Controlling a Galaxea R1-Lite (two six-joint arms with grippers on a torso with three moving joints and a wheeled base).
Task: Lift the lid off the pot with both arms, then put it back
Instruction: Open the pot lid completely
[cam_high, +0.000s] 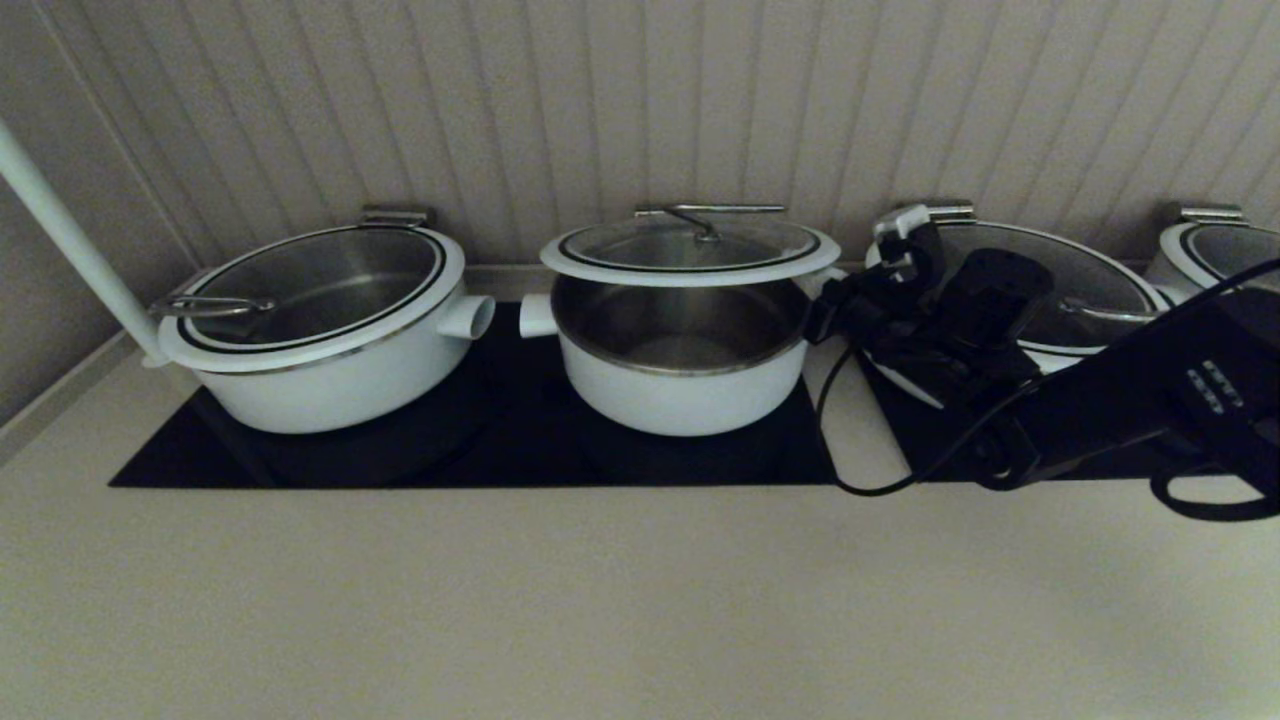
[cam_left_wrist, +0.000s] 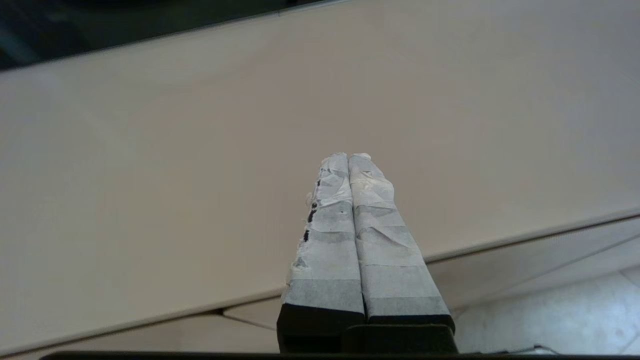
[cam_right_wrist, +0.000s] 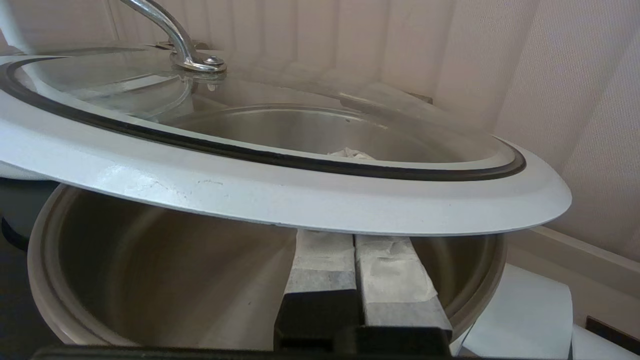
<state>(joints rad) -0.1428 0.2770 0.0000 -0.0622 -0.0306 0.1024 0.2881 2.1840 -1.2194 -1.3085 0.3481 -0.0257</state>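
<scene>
The white pot (cam_high: 680, 390) with steel lining stands on the black cooktop, centre. The glass lid (cam_high: 690, 250) is raised above it, with a gap open along the front. My right gripper (cam_high: 825, 305) is at the lid's right edge. In the right wrist view its shut fingers (cam_right_wrist: 385, 270) reach under the lid's white rim (cam_right_wrist: 280, 195), over the pot's open mouth (cam_right_wrist: 150, 270), and the rim lies across them. I cannot tell if the lid's far side touches the pot. My left gripper (cam_left_wrist: 348, 157) is shut and empty over the beige counter, out of the head view.
A wider white pot with lid (cam_high: 330, 330) stands left of the pot. Another (cam_high: 1080, 290) stands right, behind my right arm, and a fourth (cam_high: 1220, 250) at the far right. The panelled wall is close behind. A white pole (cam_high: 60, 230) slants at the left.
</scene>
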